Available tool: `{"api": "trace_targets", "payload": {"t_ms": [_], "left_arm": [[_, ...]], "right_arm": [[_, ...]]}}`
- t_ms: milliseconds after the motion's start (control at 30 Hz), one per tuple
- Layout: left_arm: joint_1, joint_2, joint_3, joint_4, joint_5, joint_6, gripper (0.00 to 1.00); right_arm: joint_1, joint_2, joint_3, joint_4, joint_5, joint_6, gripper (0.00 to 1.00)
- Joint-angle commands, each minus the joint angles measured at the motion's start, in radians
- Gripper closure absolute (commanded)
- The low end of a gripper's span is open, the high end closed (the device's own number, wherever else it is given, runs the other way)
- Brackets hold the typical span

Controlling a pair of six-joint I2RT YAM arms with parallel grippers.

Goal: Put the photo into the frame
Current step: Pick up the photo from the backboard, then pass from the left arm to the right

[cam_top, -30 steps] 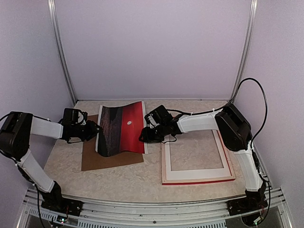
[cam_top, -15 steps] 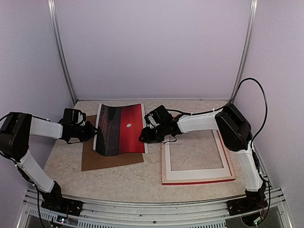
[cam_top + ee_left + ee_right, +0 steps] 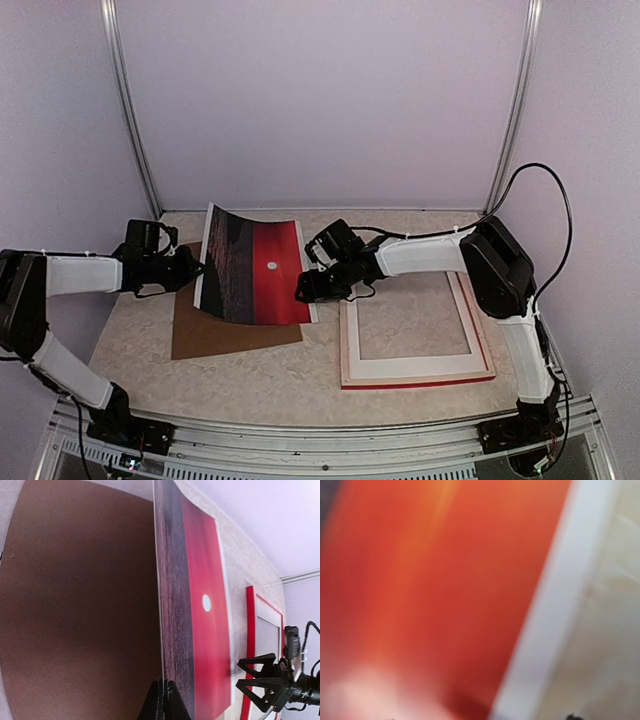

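Note:
The photo, dark maroon on the left half and red with a white dot on the right, is tilted, its left edge raised off the table. My left gripper is shut on that left edge; the left wrist view shows the thin sheet pinched edge-on between the jaws. My right gripper is low at the photo's right edge, its fingers apart and open. The right wrist view is a close blur of the photo's red. The frame lies flat to the right, pale side up.
A brown backing board lies under the photo's left half. The frame's red edge sits just right of the photo. Purple walls close in the table at the back and both sides.
My left gripper closed onto the photo's left edge and rose, lifting that edge. The bulge in the photo flattened. My right gripper's jaws widened.

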Motion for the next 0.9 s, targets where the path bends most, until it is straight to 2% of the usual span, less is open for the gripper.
{"api": "trace_targets", "payload": {"t_ms": [0, 67, 200, 467, 633, 867], "left_arm": [[-0.043, -0.117, 0.067, -0.065, 0.017, -0.042, 1.0], [-0.068, -0.17, 0.083, -0.072, 0.01, -0.08, 1.0], [-0.12, -0.233, 0.103, -0.06, -0.012, -0.166, 1.0], [-0.189, -0.208, 0.17, -0.036, -0.015, -0.242, 1.0], [-0.232, -0.174, 0.214, -0.034, -0.028, -0.28, 1.0], [-0.294, -0.118, 0.327, -0.101, -0.049, -0.29, 1.0]], "right_arm": [[0.002, -0.104, 0.025, -0.186, 0.133, -0.113, 0.25], [0.011, -0.141, 0.04, -0.22, 0.166, -0.151, 0.19], [0.075, -0.232, 0.027, -0.223, 0.26, -0.216, 0.15], [0.212, -0.383, -0.054, -0.094, 0.258, -0.34, 0.12], [0.306, -0.377, 0.006, -0.113, 0.324, -0.428, 0.11], [0.398, -0.295, 0.159, -0.208, 0.495, -0.491, 0.12]]}}
